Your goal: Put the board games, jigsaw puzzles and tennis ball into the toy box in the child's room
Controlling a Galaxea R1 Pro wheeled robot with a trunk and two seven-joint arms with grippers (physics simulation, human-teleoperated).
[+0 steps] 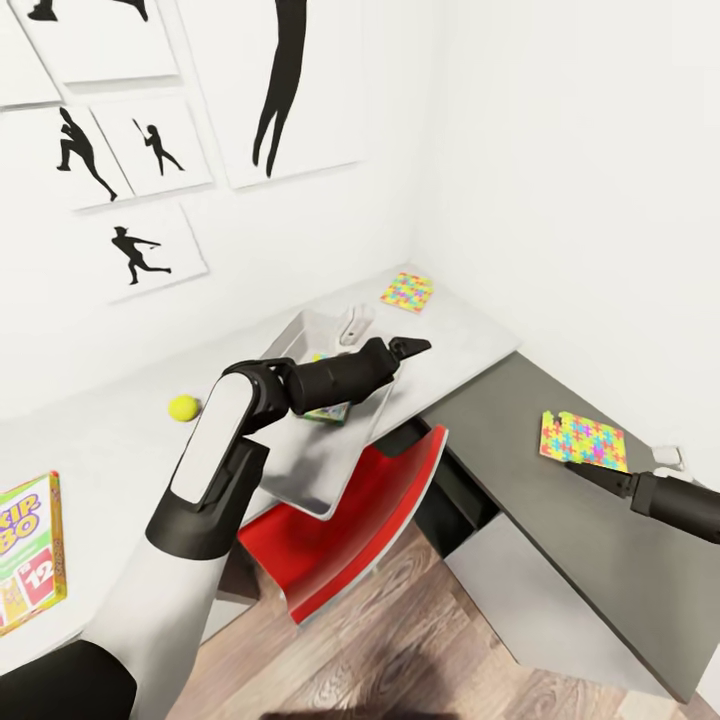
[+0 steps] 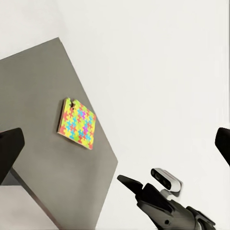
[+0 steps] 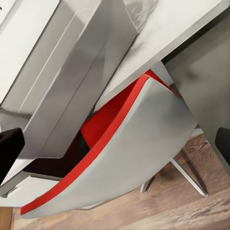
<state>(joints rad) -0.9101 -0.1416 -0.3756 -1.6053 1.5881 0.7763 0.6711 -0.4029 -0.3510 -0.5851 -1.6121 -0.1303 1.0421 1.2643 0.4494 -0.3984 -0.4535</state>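
Now, at the lower left edge of your head view the Skip-Bo board game lies flat on the table, with the tennis ball further right. At centre your left gripper hangs over the toy box, jaws spread and empty; a green-edged box sits inside. Below is the red chair. One jigsaw puzzle lies on the table's far corner, another on the dark grey cabinet at right. Your right gripper reaches toward it; you cannot tell its jaw state.
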